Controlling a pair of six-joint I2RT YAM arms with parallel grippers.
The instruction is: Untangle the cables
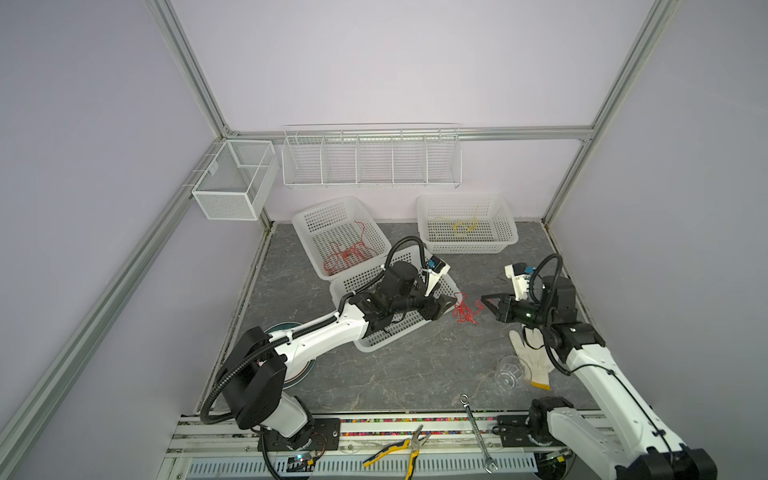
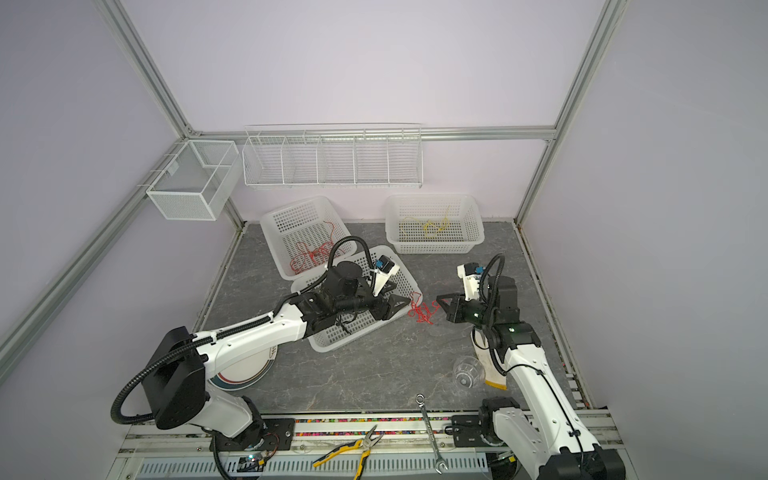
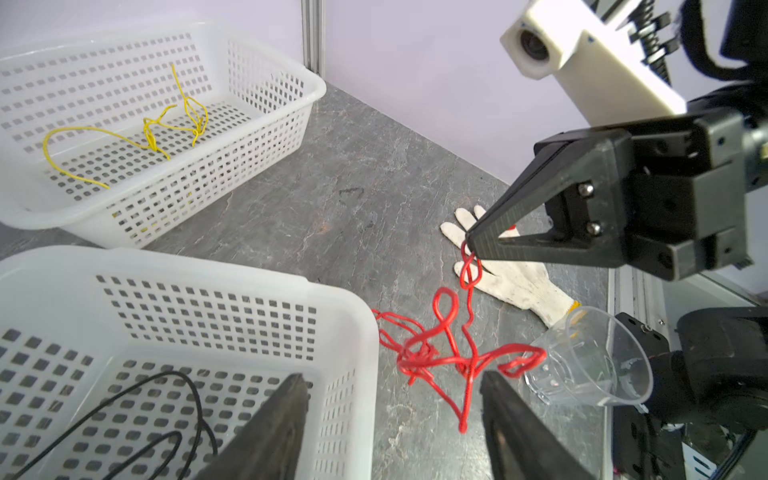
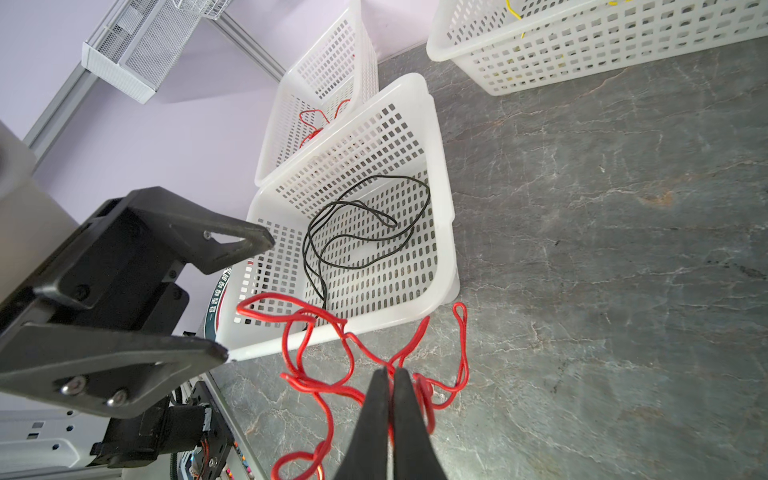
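Observation:
A tangled red cable (image 1: 465,311) (image 2: 422,311) lies on the grey table between my two grippers. My right gripper (image 4: 390,370) is shut on one of its strands, and a loop hangs from its tip (image 3: 471,243) down to the tangle (image 3: 440,353). My left gripper (image 3: 390,376) (image 1: 445,304) is open beside the near basket's corner, with the tangle's lowest loop between its fingers, close to one finger (image 3: 511,415). A black cable (image 4: 365,224) lies in the near basket (image 1: 374,345). More red cable (image 1: 347,257) and a yellow cable (image 1: 461,226) lie in the two back baskets.
A white work glove (image 1: 530,357) and a tipped clear cup (image 1: 509,372) lie under my right arm. A plate (image 1: 299,370) sits under my left arm. Pliers (image 1: 399,451) and a wrench (image 1: 478,432) rest at the front edge. Wire racks (image 1: 370,160) hang on the back wall.

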